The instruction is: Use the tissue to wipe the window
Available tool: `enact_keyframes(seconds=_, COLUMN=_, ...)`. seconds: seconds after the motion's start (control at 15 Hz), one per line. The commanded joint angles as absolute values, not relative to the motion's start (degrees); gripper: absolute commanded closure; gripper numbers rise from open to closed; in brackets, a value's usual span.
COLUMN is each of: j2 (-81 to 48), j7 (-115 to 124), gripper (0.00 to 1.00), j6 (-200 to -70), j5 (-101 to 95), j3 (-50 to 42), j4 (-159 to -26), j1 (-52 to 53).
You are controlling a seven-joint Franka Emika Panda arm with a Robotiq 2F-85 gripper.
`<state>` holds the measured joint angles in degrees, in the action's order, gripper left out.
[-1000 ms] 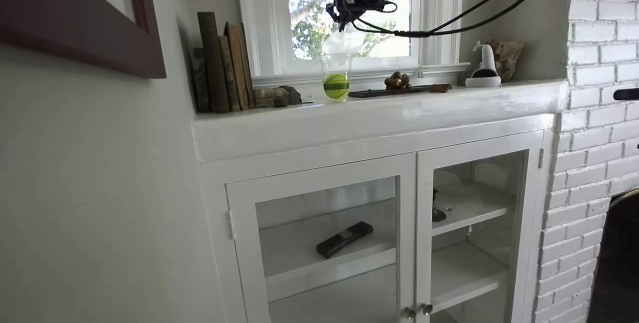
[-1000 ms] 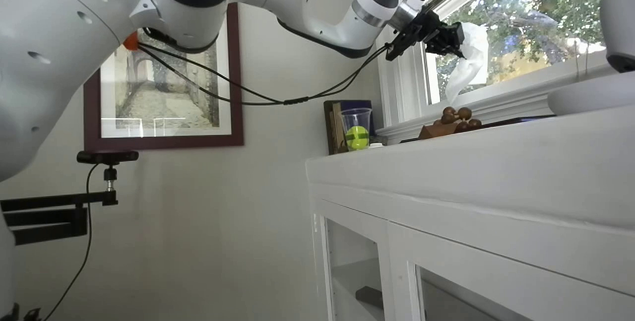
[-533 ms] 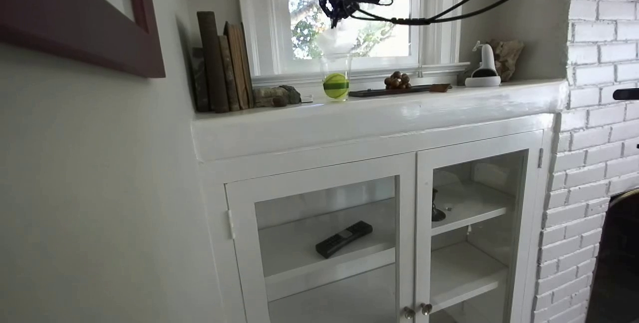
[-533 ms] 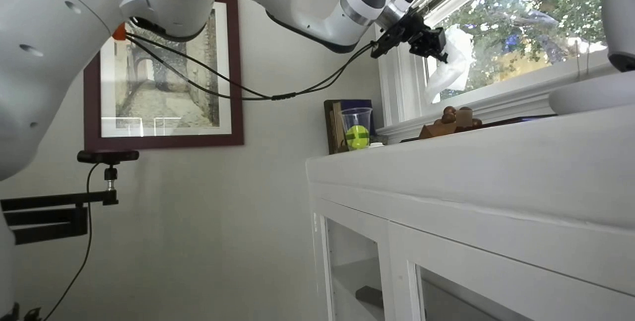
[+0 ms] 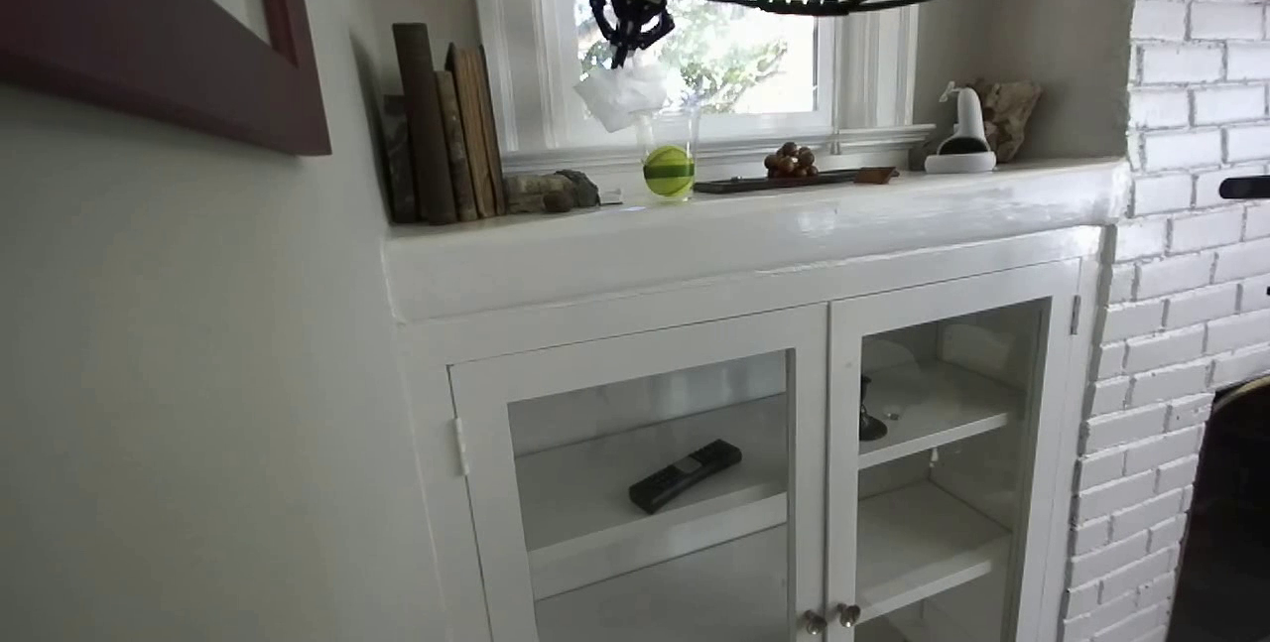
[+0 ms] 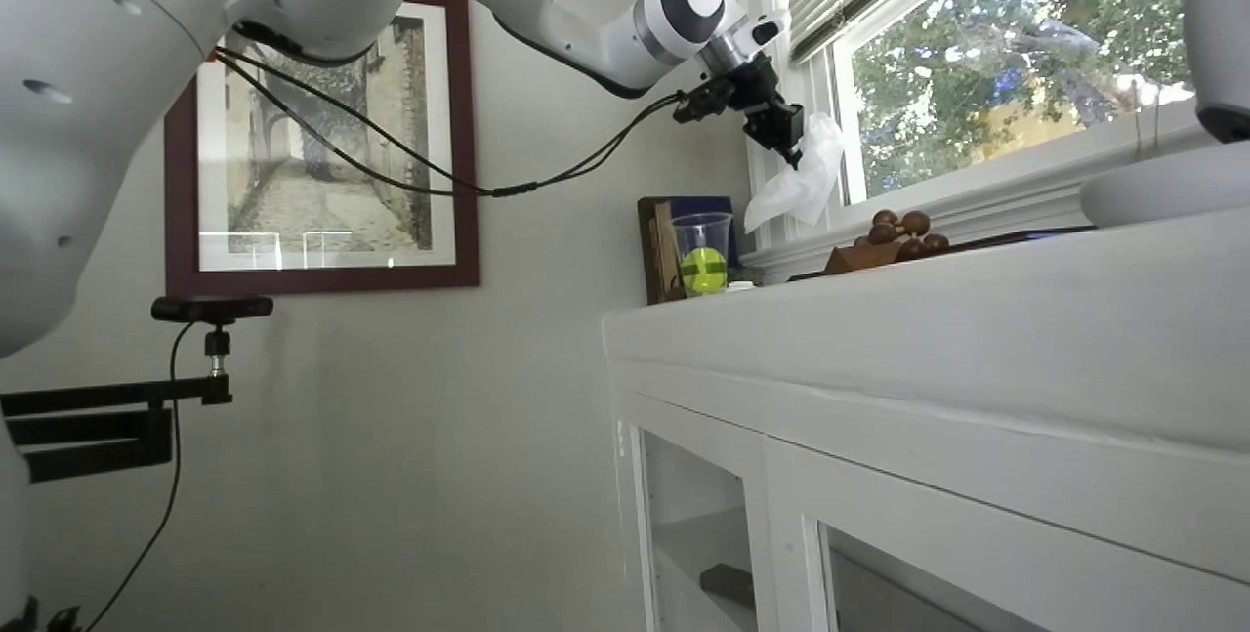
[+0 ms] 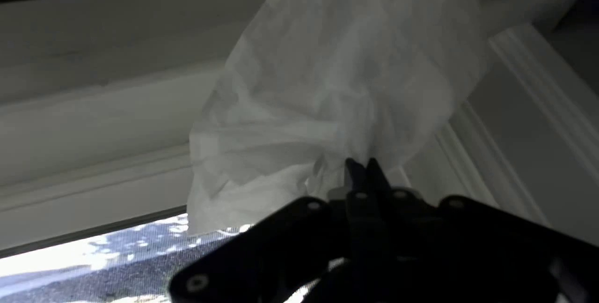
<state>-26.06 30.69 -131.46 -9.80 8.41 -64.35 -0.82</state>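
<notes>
The white tissue point(image 5: 623, 94) hangs from my gripper point(image 5: 620, 59), whose fingertips are shut on it. In an exterior view, the tissue point(image 6: 806, 173) hangs in front of the frame at the near edge of the window point(image 6: 1016, 75); I cannot tell whether it touches. In the wrist view, the crumpled tissue point(image 7: 327, 106) spreads past the closed fingertips point(image 7: 364, 165) and covers part of the white frame. The window's glass point(image 7: 93, 265) shows at the lower left there. The window point(image 5: 759, 66) also shows behind the arm in an exterior view.
On the ledge point(image 5: 794, 215) stand a clear cup with a green ball point(image 5: 670, 171), old books point(image 5: 437, 146), a rock point(image 5: 541, 192), wooden beads point(image 5: 791, 162) on a dark tray and a white headset point(image 5: 962, 141). A framed picture point(image 6: 469, 144) hangs behind the arm.
My gripper has moved left in both exterior views, carrying the tissue from in front of the glass to the window's side frame. The gripper has turned to point more downward.
</notes>
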Motion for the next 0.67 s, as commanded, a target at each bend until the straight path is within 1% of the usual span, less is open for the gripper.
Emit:
enact_keyframes(seconds=0.0, j2=-23.2, j7=30.9, gripper=1.00, j6=-126.2, j5=-6.6, j3=9.0, j4=-67.0, j1=-2.5)
enact_keyframes(seconds=0.27, j2=-23.0, j7=31.2, gripper=1.00, j6=-120.5, j5=-1.5, j3=9.9, j4=-66.4, j1=-4.2)
enact_keyframes(seconds=0.6, j2=-23.1, j7=31.8, gripper=1.00, j6=-116.8, j5=4.2, j3=10.2, j4=-67.6, j1=-5.5)
